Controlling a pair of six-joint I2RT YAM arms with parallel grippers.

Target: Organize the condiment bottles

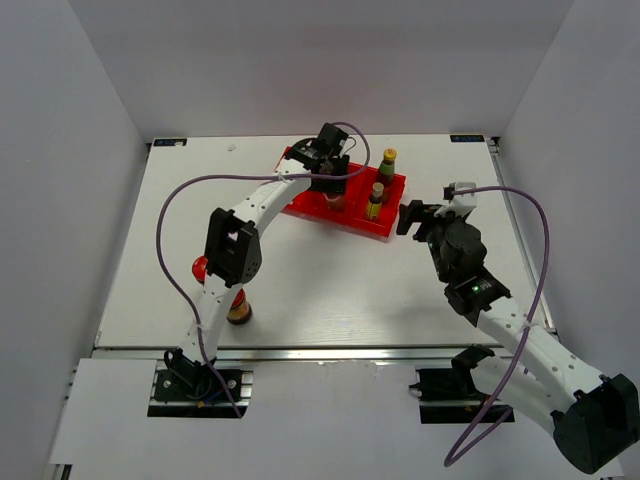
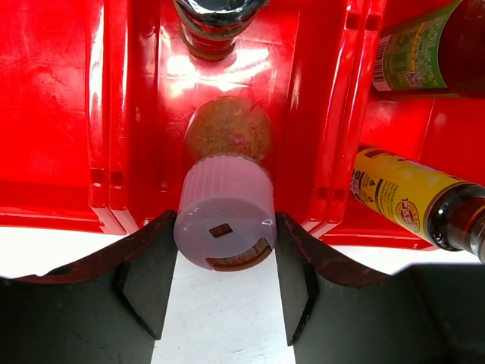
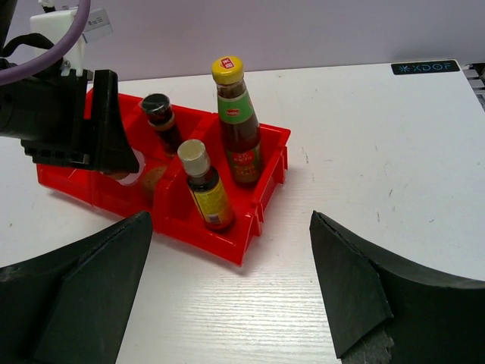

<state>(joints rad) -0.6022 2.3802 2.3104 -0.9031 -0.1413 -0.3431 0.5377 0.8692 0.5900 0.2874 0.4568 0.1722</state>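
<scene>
A red three-compartment tray (image 1: 300, 207) stands at the table's far centre. Its right compartment holds the yellow-capped bottle (image 3: 235, 121) and the pale-capped bottle (image 3: 201, 186). Its middle compartment holds the dark-capped bottle (image 3: 157, 114). My left gripper (image 2: 225, 227) is opening around the pink-capped bottle (image 2: 223, 216), which stands upright at the near end of the middle compartment. Two brown red-lidded jars (image 1: 201, 268) (image 1: 238, 308) stand on the table near left, partly hidden by my left arm. My right gripper (image 3: 229, 216) is open and empty, hovering right of the tray.
The tray's left compartment (image 2: 53, 114) shows no bottle. The left arm's purple cable (image 1: 175, 200) loops over the left half of the table. Walls close in the table on three sides.
</scene>
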